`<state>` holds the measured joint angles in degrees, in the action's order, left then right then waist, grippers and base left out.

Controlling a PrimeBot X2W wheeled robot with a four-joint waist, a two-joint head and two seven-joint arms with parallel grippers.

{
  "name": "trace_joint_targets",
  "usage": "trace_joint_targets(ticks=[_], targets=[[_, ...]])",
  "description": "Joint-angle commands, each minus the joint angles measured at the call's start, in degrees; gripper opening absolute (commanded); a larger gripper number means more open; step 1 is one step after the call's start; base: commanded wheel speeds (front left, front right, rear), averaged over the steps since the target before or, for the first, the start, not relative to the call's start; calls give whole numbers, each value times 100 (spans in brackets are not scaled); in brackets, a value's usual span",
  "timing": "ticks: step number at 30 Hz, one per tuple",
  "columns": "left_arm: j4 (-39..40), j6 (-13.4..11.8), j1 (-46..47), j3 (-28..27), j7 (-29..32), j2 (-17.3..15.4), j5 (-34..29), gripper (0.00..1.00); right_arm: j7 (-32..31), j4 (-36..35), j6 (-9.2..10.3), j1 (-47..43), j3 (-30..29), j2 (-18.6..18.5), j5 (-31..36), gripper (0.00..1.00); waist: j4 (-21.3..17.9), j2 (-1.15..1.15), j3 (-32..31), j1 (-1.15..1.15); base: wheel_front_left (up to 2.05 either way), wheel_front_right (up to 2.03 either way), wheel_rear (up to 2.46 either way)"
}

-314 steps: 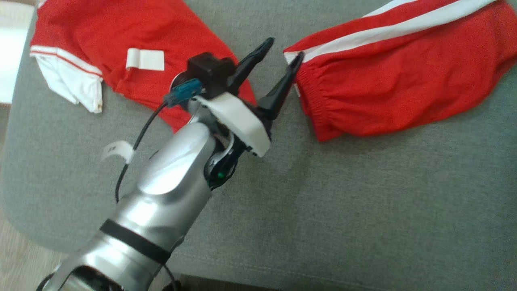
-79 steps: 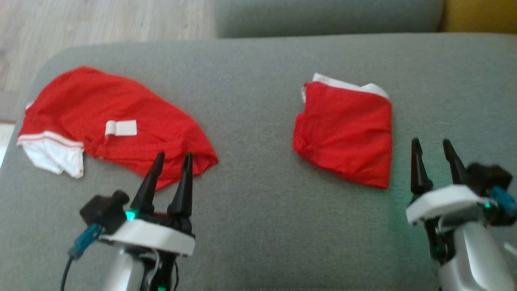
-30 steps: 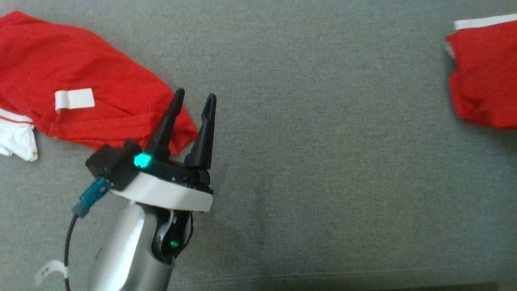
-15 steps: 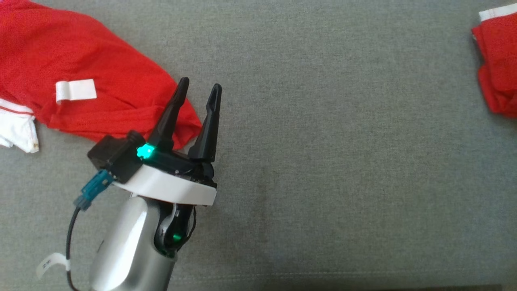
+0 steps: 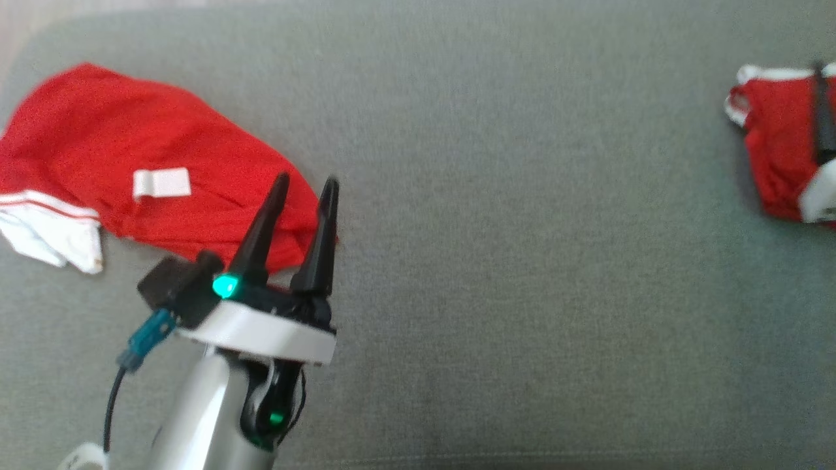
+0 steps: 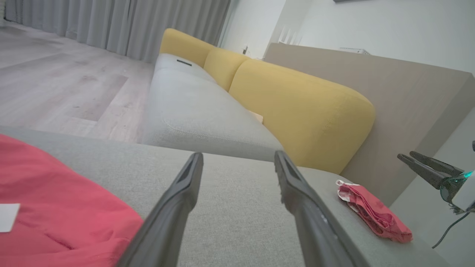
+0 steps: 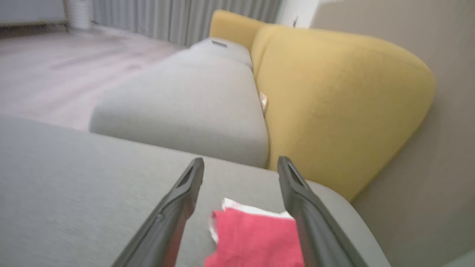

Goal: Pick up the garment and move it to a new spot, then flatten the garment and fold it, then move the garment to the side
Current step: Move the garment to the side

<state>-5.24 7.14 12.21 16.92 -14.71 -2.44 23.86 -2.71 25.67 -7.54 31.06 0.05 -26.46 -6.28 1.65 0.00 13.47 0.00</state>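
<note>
Right gripper (image 7: 240, 160), fingers spread, hangs by the folded garment (image 7: 256, 237); left gripper (image 5: 305, 180) gapes empty.

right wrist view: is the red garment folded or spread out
Folded: the red garment is a compact layered bundle, white trim at its far edge.

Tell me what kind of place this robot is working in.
Probably a living room, in a home or a mock-up of one: a long grey sofa with yellow cushions along its back, a wood floor beside it, and grey curtains at the far end.
</note>
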Motion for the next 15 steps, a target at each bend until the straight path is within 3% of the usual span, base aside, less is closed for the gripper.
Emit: trace_joint_targets(ticks=[1, 9, 15], targets=[[176, 35, -40, -270, -29, -43, -16, 100, 177, -404, 5, -114, 68, 140, -104, 100, 66, 0, -445, 0, 0, 0, 0], [241, 35, -500, -636, -29, -43, -207, 100, 939, -1151, 5, -1023, 51, 1377, -145, 100, 134, 0, -1096, 0, 0, 0, 0], [232, 35, -785, -743, -29, -43, -216, 100, 1355, -1314, 5, -1669, -75, 2104, -169, 100, 134, 0, -1305, 0, 0, 0, 0]])
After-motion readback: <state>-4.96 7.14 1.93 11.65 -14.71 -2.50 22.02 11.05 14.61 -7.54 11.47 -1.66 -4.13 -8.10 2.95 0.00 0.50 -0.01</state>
